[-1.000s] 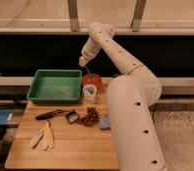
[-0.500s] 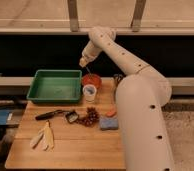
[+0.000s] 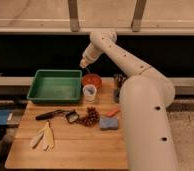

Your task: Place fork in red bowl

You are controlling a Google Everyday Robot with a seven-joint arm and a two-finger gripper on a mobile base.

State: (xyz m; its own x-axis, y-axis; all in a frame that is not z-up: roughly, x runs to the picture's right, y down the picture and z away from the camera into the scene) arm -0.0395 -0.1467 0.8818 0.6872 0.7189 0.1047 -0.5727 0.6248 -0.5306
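The red bowl (image 3: 92, 79) sits at the back of the wooden table (image 3: 65, 150), just right of the green tray. My gripper (image 3: 83, 63) hangs a little above the bowl's left rim, pointing down, at the end of the white arm (image 3: 140, 100) that reaches in from the right. A thin silvery fork shows in the shut gripper, hanging down toward the bowl.
A green rectangular tray (image 3: 55, 86) is at the back left. A clear cup (image 3: 90, 92) stands right in front of the bowl. A black-handled utensil (image 3: 52, 114), dark grapes (image 3: 90, 118), a blue sponge (image 3: 108, 123) and a pale peel (image 3: 44, 136) lie nearer.
The gripper has drifted slightly right and down over the bowl. The arm's lower part has swung right, uncovering the blue sponge.
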